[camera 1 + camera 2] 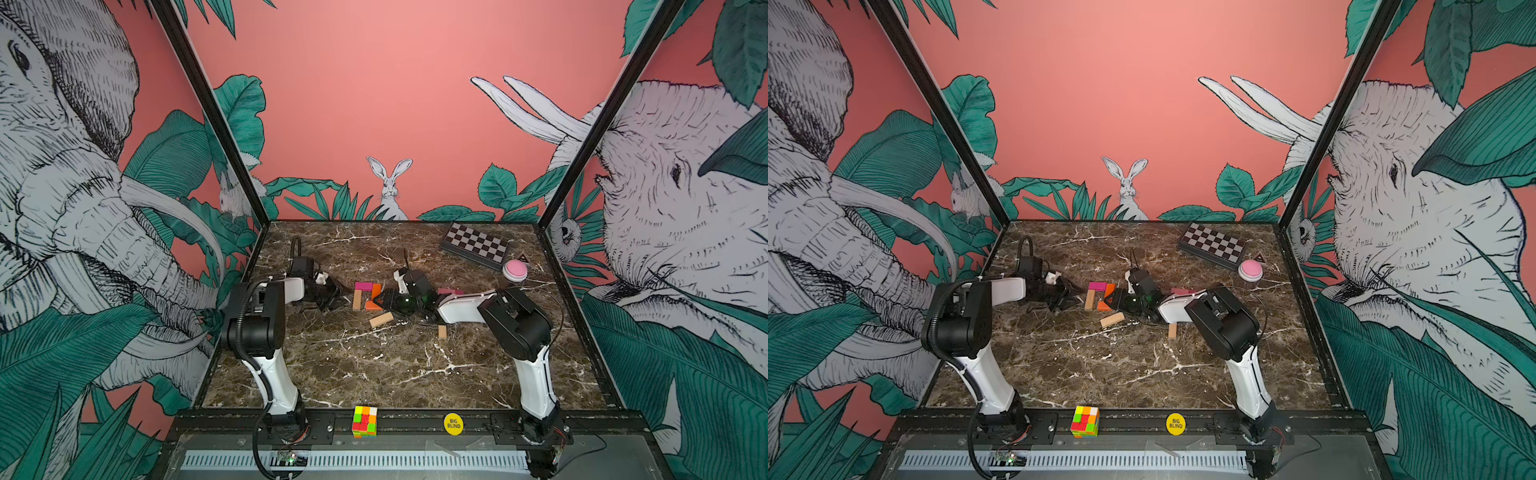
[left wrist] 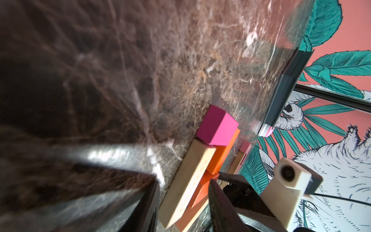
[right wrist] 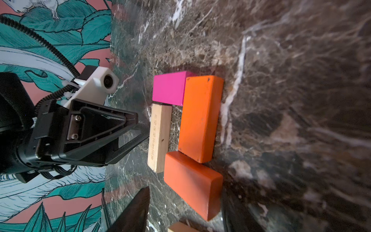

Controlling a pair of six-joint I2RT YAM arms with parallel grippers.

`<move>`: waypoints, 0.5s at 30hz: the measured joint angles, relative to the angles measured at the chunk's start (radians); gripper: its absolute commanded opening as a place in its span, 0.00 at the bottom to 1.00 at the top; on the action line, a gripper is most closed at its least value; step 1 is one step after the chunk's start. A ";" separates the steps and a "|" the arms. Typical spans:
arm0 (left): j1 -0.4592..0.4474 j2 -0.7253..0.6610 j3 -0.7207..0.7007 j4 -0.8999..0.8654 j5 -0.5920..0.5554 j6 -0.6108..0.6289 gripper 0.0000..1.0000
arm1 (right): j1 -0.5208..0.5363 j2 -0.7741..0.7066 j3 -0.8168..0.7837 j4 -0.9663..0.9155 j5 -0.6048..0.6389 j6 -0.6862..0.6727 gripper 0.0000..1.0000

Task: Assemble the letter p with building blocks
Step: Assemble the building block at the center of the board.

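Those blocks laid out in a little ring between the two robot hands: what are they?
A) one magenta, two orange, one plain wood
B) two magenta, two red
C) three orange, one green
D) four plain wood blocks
A: the right wrist view shows a magenta block, a long orange block, a second orange block and a plain wood block laid in a ring.
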 measured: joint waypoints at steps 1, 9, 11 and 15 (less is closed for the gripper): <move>0.000 0.002 0.000 0.001 0.003 0.000 0.43 | 0.000 0.003 0.003 0.002 -0.003 0.003 0.57; 0.001 0.006 0.000 0.009 0.014 0.000 0.43 | 0.000 0.022 0.024 0.011 -0.017 0.023 0.57; 0.001 0.007 0.000 0.010 0.015 0.000 0.43 | 0.000 0.030 0.031 0.018 -0.019 0.027 0.57; 0.001 0.007 0.000 0.011 0.016 0.000 0.43 | 0.001 0.040 0.040 0.025 -0.021 0.031 0.57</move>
